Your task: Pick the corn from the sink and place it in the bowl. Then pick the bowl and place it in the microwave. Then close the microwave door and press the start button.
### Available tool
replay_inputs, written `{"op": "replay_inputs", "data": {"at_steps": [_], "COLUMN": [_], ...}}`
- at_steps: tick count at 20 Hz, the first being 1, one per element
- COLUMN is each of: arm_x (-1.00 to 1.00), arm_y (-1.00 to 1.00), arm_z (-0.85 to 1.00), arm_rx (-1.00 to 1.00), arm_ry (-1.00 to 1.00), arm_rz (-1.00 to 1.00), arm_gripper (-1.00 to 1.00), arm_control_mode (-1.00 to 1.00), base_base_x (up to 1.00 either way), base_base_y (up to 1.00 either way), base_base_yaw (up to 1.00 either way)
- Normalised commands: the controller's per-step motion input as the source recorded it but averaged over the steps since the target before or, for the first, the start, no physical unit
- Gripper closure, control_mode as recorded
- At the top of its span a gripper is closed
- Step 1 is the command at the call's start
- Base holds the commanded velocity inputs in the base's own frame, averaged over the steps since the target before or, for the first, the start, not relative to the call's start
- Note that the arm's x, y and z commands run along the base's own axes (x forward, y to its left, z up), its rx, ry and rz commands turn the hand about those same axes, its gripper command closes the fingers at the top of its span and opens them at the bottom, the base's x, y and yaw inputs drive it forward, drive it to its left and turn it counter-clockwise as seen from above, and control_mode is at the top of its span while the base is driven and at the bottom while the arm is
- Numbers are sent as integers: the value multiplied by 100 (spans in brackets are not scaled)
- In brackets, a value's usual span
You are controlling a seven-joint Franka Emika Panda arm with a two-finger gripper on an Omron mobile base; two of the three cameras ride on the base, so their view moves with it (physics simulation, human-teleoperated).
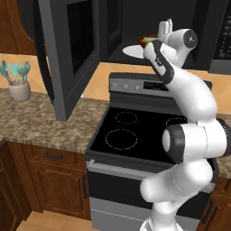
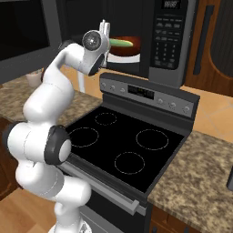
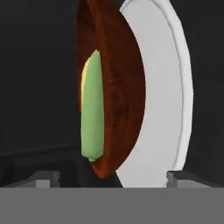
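1. One corn [image 3: 92,113] lies in one bowl [image 3: 120,100]. In the hand view it stands at centre left, its long axis running up and down the frame, green husk toward the camera and a strip of yellow along its upper left edge. In the right base view the corn [image 2: 120,43] runs left to right, at the upper middle of the frame.
2. The bowl [image 2: 127,49], glossy reddish-brown, sits on one white round turntable [image 3: 168,100] inside the microwave [image 2: 170,41]. In the hand view bowl and turntable appear turned on edge, the bowl left of the white disc.
3. One gripper [image 3: 113,177]: its two fingers [image 3: 46,180] show at the bottom of the hand view, spread wide, one at lower left and one at lower right, with nothing between them. The bowl's lower rim lies just above the gap.
4. In the left base view the gripper [image 1: 165,28] reaches into the microwave opening at the upper right, beside the bowl [image 1: 146,41].
5. One microwave door [image 1: 67,49] hangs open at the upper left of the left base view.
6. The button panel [image 2: 167,36] sits on the microwave's right; its writing is too small to read.
7. Below is one stove [image 2: 123,145] with four ring marks on its black cooktop.
8. On the counter [image 1: 40,122] at the left stands one cup [image 1: 19,90] holding teal utensils.
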Motion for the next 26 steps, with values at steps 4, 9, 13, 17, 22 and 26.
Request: {"op": "replay_inputs", "data": {"at_steps": [4, 9, 13, 17, 22, 26], "arm_x": [-79, -100, -100, -100, -100, -100], "arm_y": [50, 32, 7, 10, 36, 52], "arm_z": [46, 70, 48, 6, -1, 0], "arm_rx": [0, -1, 0, 0, 0, 0], "arm_ry": [-5, 0, 3, -4, -12, -5], "arm_rz": [0, 1, 0, 0, 0, 0], "arm_gripper": [-100, -100, -100, -100, -100, -100], "arm_control_mode": [-100, -100, -100, -100, -100, -100], "base_base_x": [0, 0, 0, 0, 0, 0], "base_base_y": [0, 0, 0, 0, 0, 0], "base_base_yaw": [0, 0, 0, 0, 0, 0]}}
